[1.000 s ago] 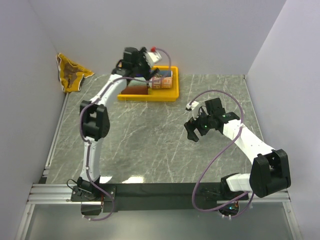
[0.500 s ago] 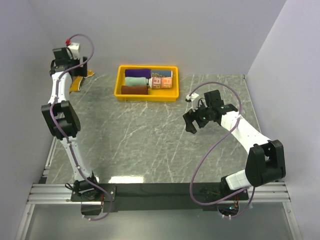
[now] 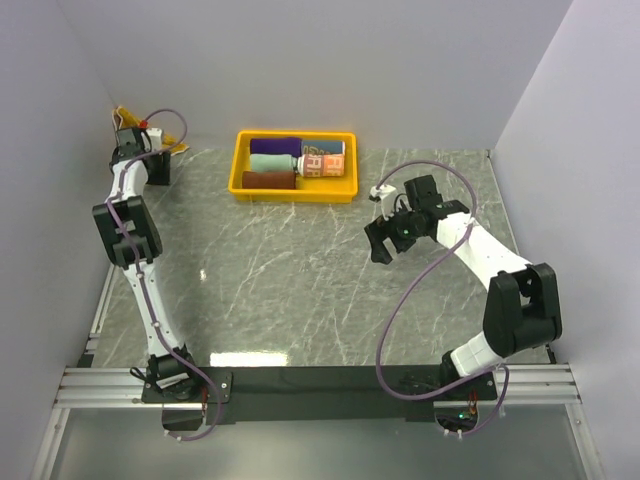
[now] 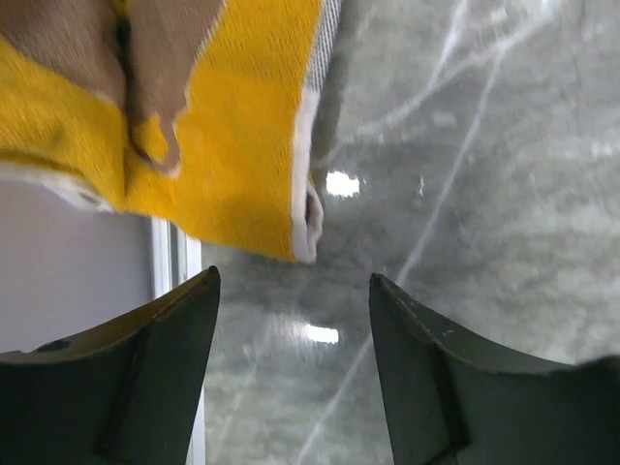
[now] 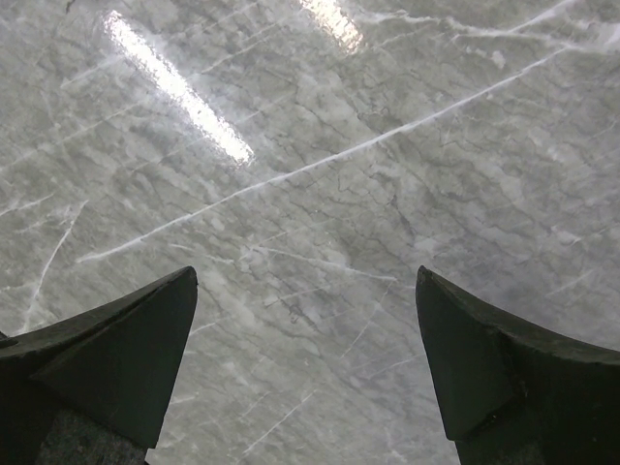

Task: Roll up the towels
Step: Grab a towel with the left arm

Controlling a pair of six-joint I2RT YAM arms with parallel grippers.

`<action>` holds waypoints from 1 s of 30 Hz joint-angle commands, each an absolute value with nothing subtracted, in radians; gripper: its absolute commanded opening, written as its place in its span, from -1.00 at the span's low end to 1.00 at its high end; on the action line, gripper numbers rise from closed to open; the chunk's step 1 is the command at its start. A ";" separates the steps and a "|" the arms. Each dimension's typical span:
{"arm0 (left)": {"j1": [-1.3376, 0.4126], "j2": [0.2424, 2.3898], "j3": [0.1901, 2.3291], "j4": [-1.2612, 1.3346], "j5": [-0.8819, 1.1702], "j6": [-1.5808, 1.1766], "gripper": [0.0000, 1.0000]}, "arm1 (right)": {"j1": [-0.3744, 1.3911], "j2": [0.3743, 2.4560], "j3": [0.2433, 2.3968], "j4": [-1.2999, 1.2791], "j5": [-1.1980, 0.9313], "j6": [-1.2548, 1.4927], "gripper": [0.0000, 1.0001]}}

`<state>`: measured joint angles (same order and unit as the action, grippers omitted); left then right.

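brown-yellow towel (image 4: pixel 232 126) just ahead of L fingers (image 4: pixel 145 387), not touching, fingers apart

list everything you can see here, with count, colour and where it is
tray: 1, yellow, far side of table
purple towel: 1, rolled, in tray
mint towel: 1, rolled, in tray
maroon towel: 1, rolled, in tray
patterned towel: 1, rolled, in tray
brown towel: 1, yellow border, unrolled, far left corner at table's edge
table: 1, grey marble
left gripper: 1, black, open, just short of brown towel
right gripper: 1, black, open, over bare table
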<state>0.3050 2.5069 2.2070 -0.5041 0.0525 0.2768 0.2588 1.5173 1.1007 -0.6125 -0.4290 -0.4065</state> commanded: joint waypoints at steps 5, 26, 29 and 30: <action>0.305 2.598 2.310 -0.408 0.020 0.330 0.42 | 0.252 1.558 1.189 -0.641 -0.413 -0.390 1.00; 0.245 2.311 1.998 -0.278 0.133 0.482 -0.99 | 0.245 1.562 1.250 -0.704 -0.440 -0.407 1.00; 0.252 2.223 2.023 -0.480 0.205 0.489 -0.99 | 0.244 1.557 1.261 -0.704 -0.478 -0.387 1.00; 0.253 2.208 2.043 -0.555 0.225 0.512 -0.99 | 0.245 1.555 1.264 -0.710 -0.488 -0.384 1.00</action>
